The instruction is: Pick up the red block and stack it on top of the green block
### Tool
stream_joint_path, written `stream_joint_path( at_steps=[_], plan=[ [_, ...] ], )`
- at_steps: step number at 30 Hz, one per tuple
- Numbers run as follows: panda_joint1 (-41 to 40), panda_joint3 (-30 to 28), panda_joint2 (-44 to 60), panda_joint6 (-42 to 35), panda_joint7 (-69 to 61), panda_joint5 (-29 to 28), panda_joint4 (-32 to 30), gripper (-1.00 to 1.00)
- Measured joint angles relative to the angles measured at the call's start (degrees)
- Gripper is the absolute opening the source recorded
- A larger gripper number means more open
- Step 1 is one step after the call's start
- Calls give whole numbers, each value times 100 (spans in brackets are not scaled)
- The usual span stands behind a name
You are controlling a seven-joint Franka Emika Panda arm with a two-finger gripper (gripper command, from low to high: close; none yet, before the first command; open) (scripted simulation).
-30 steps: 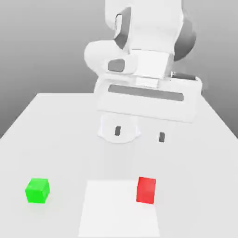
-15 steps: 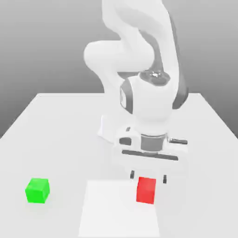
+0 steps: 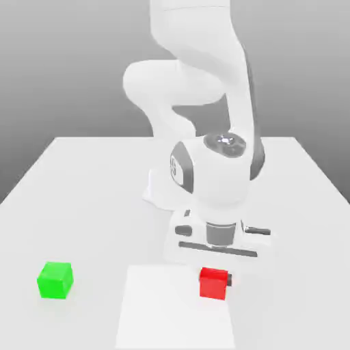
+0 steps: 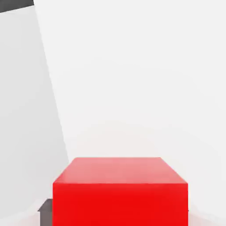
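The red block [image 3: 212,285] rests on the white table [image 3: 89,184], toward the exterior view's right and near the front edge. My gripper [image 3: 214,277] has come straight down over it and is shut on it, with one dark fingertip [image 3: 229,278] showing against the block's right side. In the hand view the red block [image 4: 120,194] sits very close, and a dark fingertip [image 4: 45,209] presses against its side. The green block [image 3: 55,279] stands alone on the table, well off to the exterior view's left of the red block.
A paler rectangular patch [image 3: 164,314] marks the table's front middle, with the red block on its right part. The arm's white base [image 3: 158,191] stands at the table's middle back, with the arm bent forward over the red block.
The hand dropped from high above the table down onto the red block. Its fingers, spread wide earlier, have closed on the block's sides. The green block has not moved.
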Motion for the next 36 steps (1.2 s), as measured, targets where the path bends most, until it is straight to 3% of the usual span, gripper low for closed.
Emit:
stream_joint_path(
  at_steps=[14, 19, 25, 29, 31, 36],
  plan=[
    [-236, 524, -1328, -1116, -799, 1187, -198, -100],
    [344, -457, -1406, -1328, -194, 1213, -67, -100],
    [-1214, -1502, -1402, -1646, 866, 1195, 258, -100],
    [-2429, -1868, -1368, -1921, 1764, 1192, 563, -100],
    [-3143, -1789, -1270, -1917, 2030, 1218, 656, -100],
    [-2947, -1332, -352, -1075, 1966, 1443, 727, -100]
  ],
)
